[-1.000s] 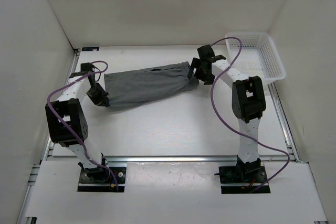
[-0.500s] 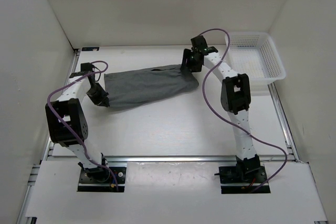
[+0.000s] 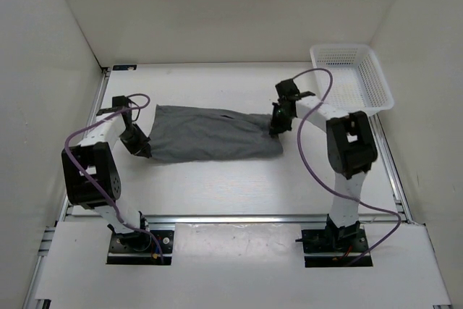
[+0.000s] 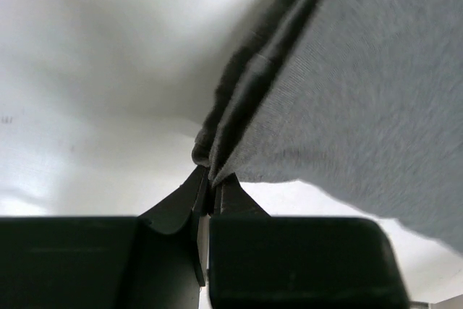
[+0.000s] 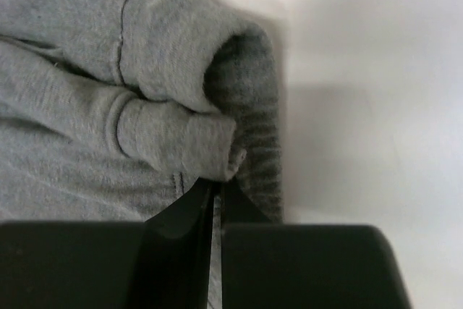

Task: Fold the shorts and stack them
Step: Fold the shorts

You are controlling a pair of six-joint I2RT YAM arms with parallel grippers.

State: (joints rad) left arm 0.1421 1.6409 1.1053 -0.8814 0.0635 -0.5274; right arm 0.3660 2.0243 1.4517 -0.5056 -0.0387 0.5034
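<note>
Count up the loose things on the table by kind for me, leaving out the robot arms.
grey shorts: 1
white mesh basket: 1
Total: 2

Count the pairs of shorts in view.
1. The grey shorts lie stretched across the table, the left claw pinching their left end and the right claw their right end. No other shows in the white basket.
</note>
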